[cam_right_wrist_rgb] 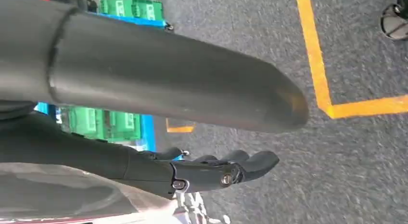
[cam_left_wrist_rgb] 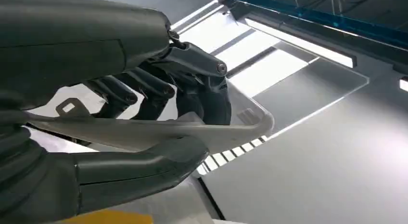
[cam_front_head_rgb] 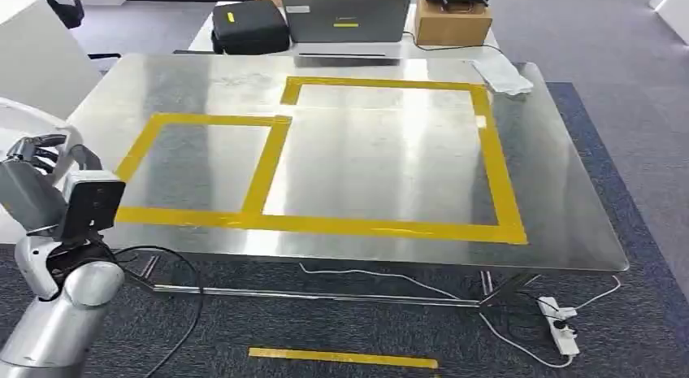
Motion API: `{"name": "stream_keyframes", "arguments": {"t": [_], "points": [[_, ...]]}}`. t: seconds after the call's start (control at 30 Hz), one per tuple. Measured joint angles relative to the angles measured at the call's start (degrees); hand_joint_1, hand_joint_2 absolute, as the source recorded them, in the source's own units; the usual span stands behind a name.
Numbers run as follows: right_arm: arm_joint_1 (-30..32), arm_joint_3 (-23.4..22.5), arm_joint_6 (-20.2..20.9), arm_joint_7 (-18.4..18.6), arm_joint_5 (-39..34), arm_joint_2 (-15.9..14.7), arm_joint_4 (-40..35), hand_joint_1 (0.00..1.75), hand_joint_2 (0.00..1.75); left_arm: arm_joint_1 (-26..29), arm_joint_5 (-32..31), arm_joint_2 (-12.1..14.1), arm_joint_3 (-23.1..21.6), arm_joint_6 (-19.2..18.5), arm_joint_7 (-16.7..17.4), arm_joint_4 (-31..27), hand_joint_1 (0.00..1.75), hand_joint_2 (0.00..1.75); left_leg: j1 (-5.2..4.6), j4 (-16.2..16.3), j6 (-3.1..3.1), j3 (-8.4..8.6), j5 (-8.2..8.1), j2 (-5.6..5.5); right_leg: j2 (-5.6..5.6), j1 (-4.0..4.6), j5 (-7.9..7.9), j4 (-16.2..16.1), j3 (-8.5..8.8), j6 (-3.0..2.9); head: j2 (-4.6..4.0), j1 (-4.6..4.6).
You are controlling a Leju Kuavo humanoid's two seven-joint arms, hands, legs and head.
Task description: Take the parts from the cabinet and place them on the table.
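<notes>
Gripping a white tray-like part (cam_left_wrist_rgb: 159, 130), the left hand (cam_left_wrist_rgb: 144, 113) hangs left of the table (cam_front_head_rgb: 561, 207) (nothing placed); right hand (cam_right_wrist_rgb: 211, 171) hangs open.

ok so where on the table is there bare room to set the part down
Both yellow-taped boxes are bare: the small one nearest the left hand, the large one beside it. The far edge is bare but for a white cloth at the right corner.
</notes>
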Motion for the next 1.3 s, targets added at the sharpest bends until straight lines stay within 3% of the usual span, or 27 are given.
{"name": "stream_keyframes", "arguments": {"t": [0.1, 0.4, 0.83, 1.07, 1.3], "points": [[0.1, -0.1, -0.1, 0.0, -0.1, 0.0, 0.0, 0.00, 0.00, -0.1, 0.0, 0.0, 0.0, -0.1, 0.0, 0.2, 1.75, 1.75, -0.12, 0.0, 0.15, -0.07, -0.07, 0.01, 0.07, -0.11, 0.34, -0.4, 0.75, 0.53, 0.00, -0.02], [0.2, -0.4, -0.2, 0.0, -0.1, 0.0, 0.0, 0.00, 0.00, -0.2, 0.0, 0.0, -0.5, -0.1, 0.0, 0.6, 1.75, 1.75, -0.16, 0.1, 0.49, -0.10, -0.19, 0.04, 0.14, -0.17, 0.62, -0.9, 0.89, 1.48, 0.00, -0.04], [0.0, -0.8, 0.1, 0.9, 1.0, 0.0, 0.0, 0.00, 0.00, -2.7, -4.3, 0.2, -2.9, -2.1, -0.2, 2.7, 1.75, 1.75, -0.02, 0.1, 0.59, -0.04, -0.07, 0.05, 0.14, -0.07, 0.60, -0.8, 0.89, 1.50, 0.00, -0.07], [0.0, -0.8, 0.7, 1.0, 2.4, 0.0, 0.0, 0.00, 0.00, -6.1, -11.9, 0.5, -5.8, -7.2, 6.4, 9.0, 1.75, 1.75, -0.02, 0.1, 0.58, -0.04, -0.05, 0.05, 0.14, -0.05, 0.60, -0.8, 0.89, 1.50, 0.00, -0.07], [0.0, -0.9, 0.8, 1.4, 3.1, 0.0, 0.0, 0.00, 0.00, -8.5, -13.7, 0.6, -7.2, -8.6, 8.4, 17.4, 1.75, 1.75, -0.03, 0.1, 0.59, -0.04, -0.04, 0.06, 0.15, -0.05, 0.61, -0.8, 0.89, 1.51, 0.00, -0.07]]}}
